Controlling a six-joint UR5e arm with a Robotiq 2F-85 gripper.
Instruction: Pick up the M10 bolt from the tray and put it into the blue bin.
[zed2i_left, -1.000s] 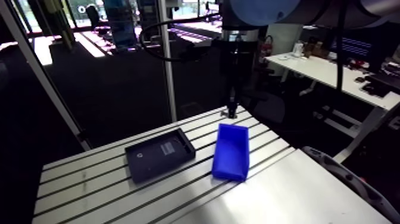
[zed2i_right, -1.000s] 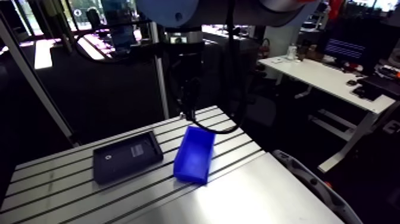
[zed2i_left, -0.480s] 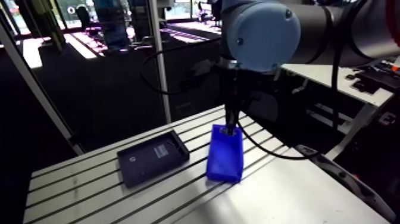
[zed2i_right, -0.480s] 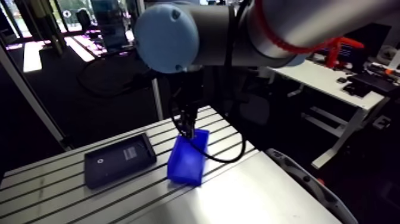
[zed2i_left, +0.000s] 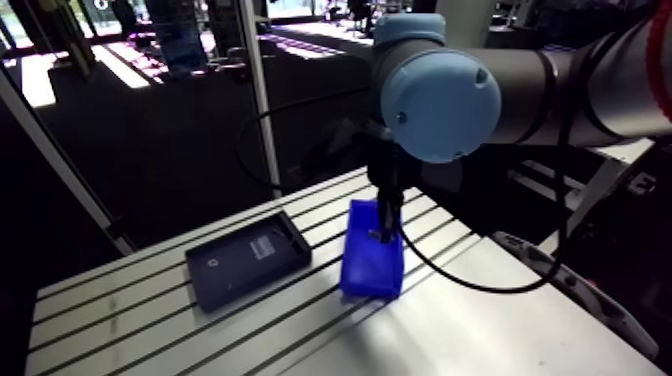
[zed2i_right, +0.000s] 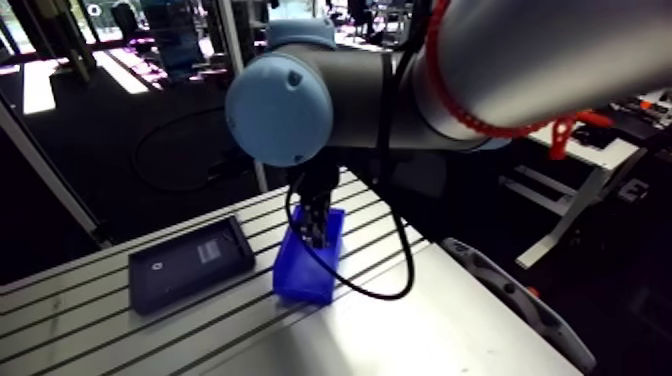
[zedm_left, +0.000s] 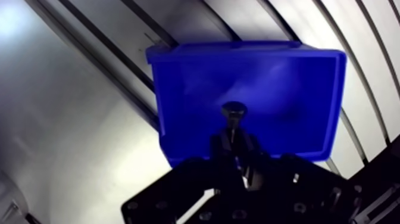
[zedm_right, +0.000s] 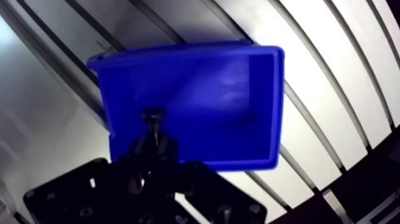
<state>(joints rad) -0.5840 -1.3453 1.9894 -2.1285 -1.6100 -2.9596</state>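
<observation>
Your black two-finger gripper (zedm_left: 235, 143) is pinched almost shut on the shank of the dark M10 bolt (zedm_left: 234, 110), head pointing away from the fingers. Right under it you've got the open blue plastic bin (zedm_left: 250, 49), bolt hanging over its floor. Bin's on the slotted aluminium table (zed2i_left: 120, 315). At the bin's nine o'clock, close but apart, sits the flat black tray (zed2i_left: 248, 262)

The gripper (zed2i_left: 381, 237) hangs over the blue bin (zed2i_left: 366, 272), just beside a black tray (zed2i_left: 247, 260) on the slotted table (zed2i_left: 120, 322).
</observation>
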